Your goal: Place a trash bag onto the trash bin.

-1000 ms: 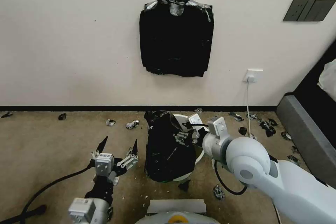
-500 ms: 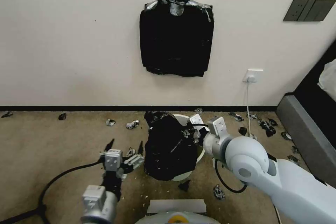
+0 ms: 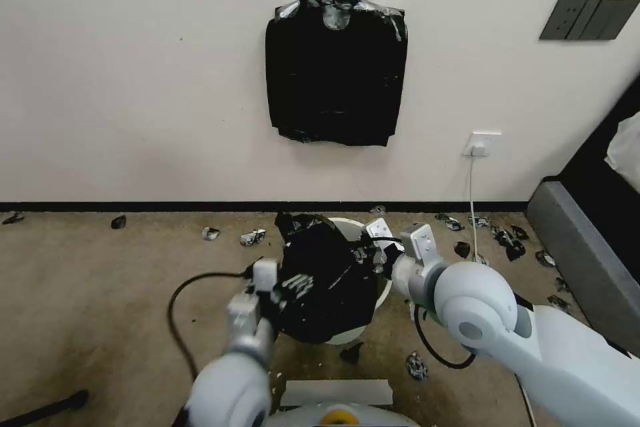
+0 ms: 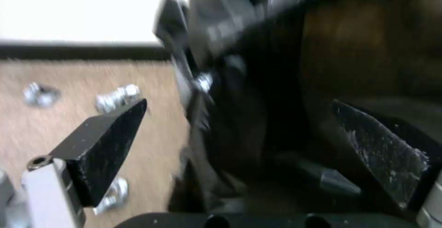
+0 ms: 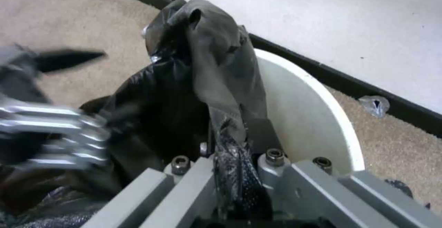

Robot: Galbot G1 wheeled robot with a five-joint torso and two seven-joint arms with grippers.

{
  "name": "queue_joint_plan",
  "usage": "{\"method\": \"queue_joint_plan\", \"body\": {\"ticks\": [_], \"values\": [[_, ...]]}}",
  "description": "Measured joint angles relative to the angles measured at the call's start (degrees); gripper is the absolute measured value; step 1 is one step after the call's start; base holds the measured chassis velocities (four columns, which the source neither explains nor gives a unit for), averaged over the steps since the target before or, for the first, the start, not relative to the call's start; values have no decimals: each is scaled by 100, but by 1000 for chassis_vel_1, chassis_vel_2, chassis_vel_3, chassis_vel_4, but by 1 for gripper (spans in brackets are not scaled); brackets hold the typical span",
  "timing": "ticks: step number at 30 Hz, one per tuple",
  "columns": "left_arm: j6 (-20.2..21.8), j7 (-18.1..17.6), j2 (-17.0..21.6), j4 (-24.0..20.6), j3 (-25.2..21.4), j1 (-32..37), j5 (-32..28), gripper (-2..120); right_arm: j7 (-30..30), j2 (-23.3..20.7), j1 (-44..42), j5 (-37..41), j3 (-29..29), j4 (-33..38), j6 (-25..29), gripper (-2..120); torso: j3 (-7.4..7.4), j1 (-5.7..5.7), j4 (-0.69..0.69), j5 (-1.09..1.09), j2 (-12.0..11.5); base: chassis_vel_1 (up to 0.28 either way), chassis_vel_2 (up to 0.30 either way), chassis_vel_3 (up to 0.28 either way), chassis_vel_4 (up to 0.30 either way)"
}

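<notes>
Head view: the trash bin (image 3: 382,293) stands on the carpet near the wall, cream-white, w/ the trash bag (image 3: 327,280) draped over its left side and part of its mouth. The bin's far rim and right wall are bare; what is inside the bin I cannot tell. The bag is glossy black, crinkled, w/ one loose corner sticking up at the back, and hangs down toward the floor. The right gripper (image 3: 363,257) is above the rim, fingers closed tight on a twisted fold of the bag; right wrist view shows the plastic pinched between them (image 5: 230,152). The left gripper (image 4: 239,131) has its fingers spread wide around the bag's left side, one finger (image 4: 108,141) over the carpet. Compared w/ 0.5 s ago, the left arm has moved in from the open carpet to the bag; the right gripper has closed on the bag; bin approx. unchanged.
</notes>
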Motion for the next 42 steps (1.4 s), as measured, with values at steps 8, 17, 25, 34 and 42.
{"method": "queue_joint_plan", "body": {"ticks": [8,17,25,34,42], "values": [[737,-932,63,344,279,-727,-523,100,-5,-34,-25,4,38,-12,4,0,-1,0,0,1,0,0,0,0,0],[883,-1429,24,696,401,-1176,-1457,95,-8,-32,-91,-1,19,-13,10,0,-1,0,0,1,0,0,0,0,0],[1137,-2059,9,883,518,-1392,-2169,67,-7,17,-204,-1,141,-4,14,0,-1,0,1,1,0,0,0,0,0],[1160,-2284,-44,993,474,-1477,-2622,34,-18,34,-276,-12,211,-1,23,0,-2,0,1,2,0,0,0,0,0],[1110,-2404,-88,1022,444,-1486,-2853,9,-41,32,-302,-35,232,-9,76,0,-2,0,1,1,0,0,0,0,0]]}}
